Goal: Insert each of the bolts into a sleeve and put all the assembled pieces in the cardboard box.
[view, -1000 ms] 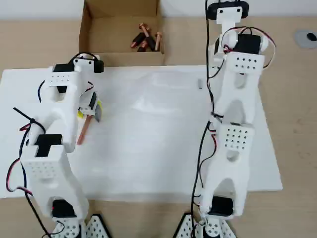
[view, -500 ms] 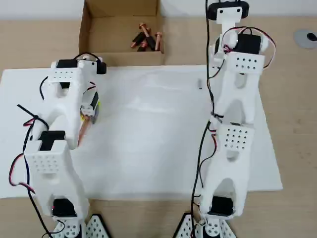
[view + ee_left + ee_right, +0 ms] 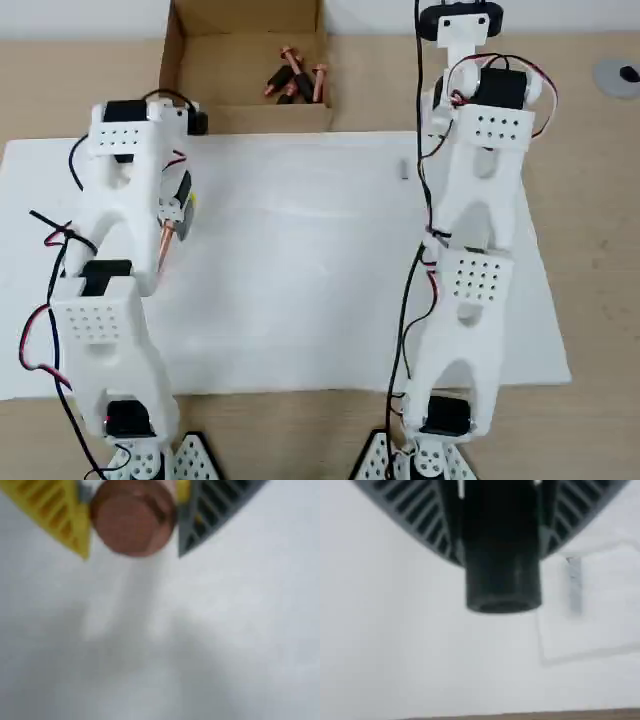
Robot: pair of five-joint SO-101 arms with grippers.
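My left gripper is shut on a copper bolt over the left side of the white sheet; the bolt slants down toward the table's front. In the left wrist view the bolt's round end sits clamped between the yellow finger and the grey finger. My right gripper is shut on a black sleeve, held above the white sheet at the back right. The cardboard box stands at the back left with several assembled pieces inside.
The white sheet covers most of the table between the two arms. A small grey tab lies on it near the right arm, also seen as a grey strip. A dark round thing sits at the far right edge.
The left arm has swung slightly toward the left and back, carrying the bolt with it. The right arm has stayed still.
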